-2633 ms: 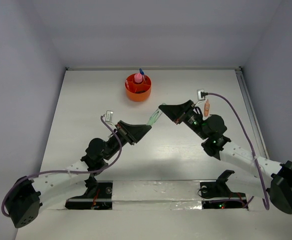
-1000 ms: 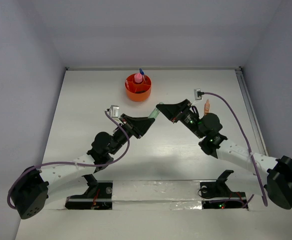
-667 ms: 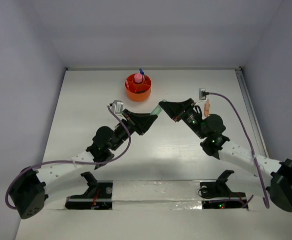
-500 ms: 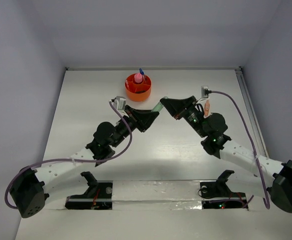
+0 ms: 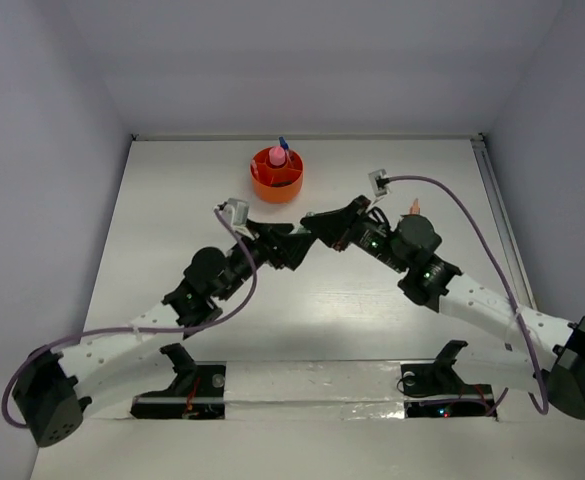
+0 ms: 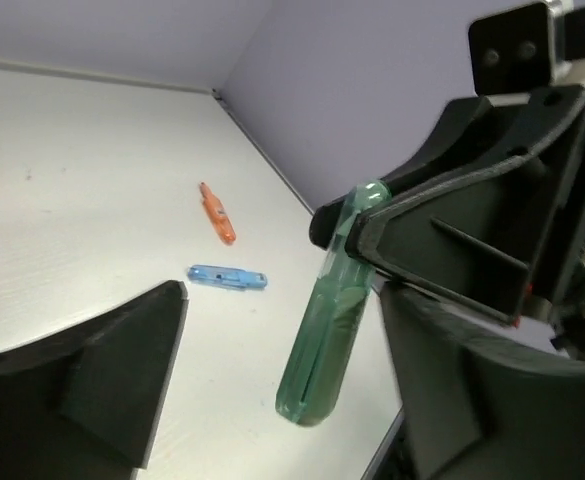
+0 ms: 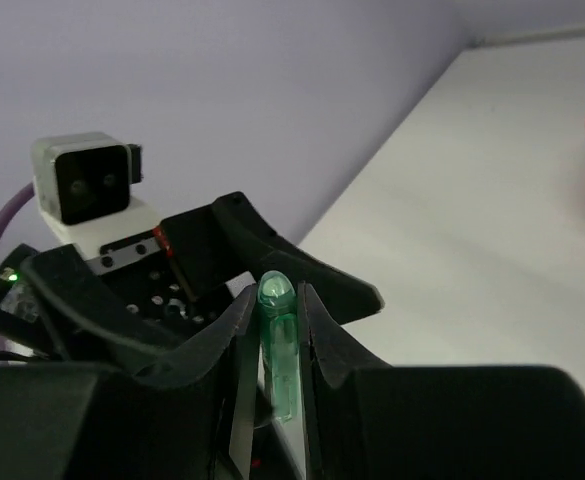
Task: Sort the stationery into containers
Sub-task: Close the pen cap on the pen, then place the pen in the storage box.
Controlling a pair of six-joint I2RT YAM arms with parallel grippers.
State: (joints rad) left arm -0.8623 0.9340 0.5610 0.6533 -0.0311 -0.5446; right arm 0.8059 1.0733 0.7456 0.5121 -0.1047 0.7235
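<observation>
Left wrist view shows a translucent green tube [image 6: 330, 325], smooth and round-tipped, clamped at its upper end between the black fingers of the right gripper [image 7: 276, 295]. The left gripper [image 6: 284, 298] stands with its fingers apart on either side of it. On the matte white table [image 6: 92, 200] lie a small orange piece [image 6: 216, 213] and a blue piece [image 6: 227, 277]. From above, the meeting grippers hide the tube. The round orange tub [image 5: 272, 190], upper centre, holds a pink piece [image 5: 275, 157] and a blue-tipped pen [image 5: 284, 143].

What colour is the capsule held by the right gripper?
Translucent green capsule, clearest in left wrist view.
</observation>
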